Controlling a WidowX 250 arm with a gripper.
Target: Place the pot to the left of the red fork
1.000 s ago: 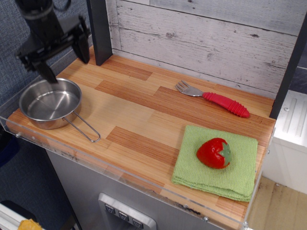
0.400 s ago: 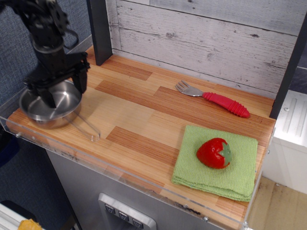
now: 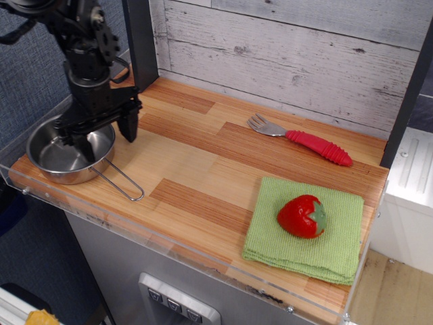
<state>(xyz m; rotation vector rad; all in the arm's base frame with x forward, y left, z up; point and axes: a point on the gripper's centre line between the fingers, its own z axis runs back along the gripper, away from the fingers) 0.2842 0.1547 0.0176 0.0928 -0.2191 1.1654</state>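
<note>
Observation.image looks down on a striped wooden counter (image 3: 203, 169) with a clear acrylic lip along its front edge. At the far left end sits the pot (image 3: 67, 152), a small shallow round stainless-steel pan with a shiny inside; its thin wire-loop handle points toward the front right. The black gripper (image 3: 108, 135) is lowered over the pan's right rim with its jaws spread wide: one finger dips inside the bowl, the other hangs outside the wall, so the rim lies between them. Nothing is clamped yet. That straddle looks like the set-up for pinching the thin wall, a firmer hold than the springy wire handle would give.

Well apart, toward the back right, lies the red fork (image 3: 301, 139), silver tines pointing left and ribbed red plastic handle angled right. Bare wood lies to the left of its tines, which seems the natural landing spot. Near the front right, a red strawberry (image 3: 302, 216) rests on a folded green cloth (image 3: 338, 250), clear of the likely path.
</note>
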